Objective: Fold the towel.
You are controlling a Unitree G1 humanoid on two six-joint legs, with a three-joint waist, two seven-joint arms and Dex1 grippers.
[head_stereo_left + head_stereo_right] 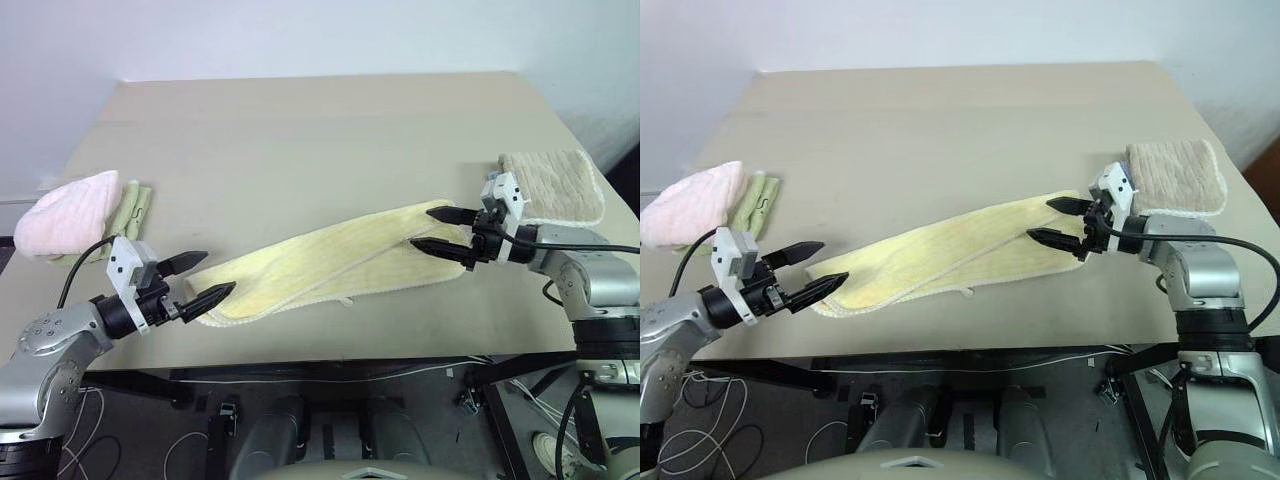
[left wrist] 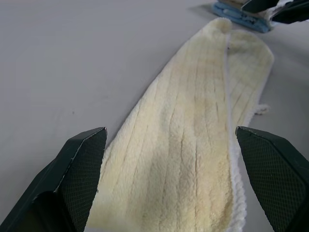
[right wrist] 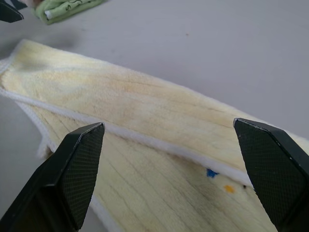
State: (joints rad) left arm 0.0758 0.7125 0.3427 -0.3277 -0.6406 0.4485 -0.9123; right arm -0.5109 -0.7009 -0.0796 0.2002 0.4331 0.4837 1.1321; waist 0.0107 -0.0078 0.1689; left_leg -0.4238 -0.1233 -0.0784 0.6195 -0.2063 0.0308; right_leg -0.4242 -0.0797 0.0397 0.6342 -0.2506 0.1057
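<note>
Towel [image 1: 320,262], pale yellow, already doubled lengthwise: lies centre frame on the counter [image 1: 300,130], long axis running lower left to upper right. Left gripper [image 1: 208,280] at its lower-left end, right gripper [image 1: 438,230] at its upper-right end; both spread wide, pinching nothing.

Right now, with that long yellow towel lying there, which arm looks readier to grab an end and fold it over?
Probably either: the left gripper and the right gripper are both open, each at one end of the towel. Neither holds it yet.
</note>
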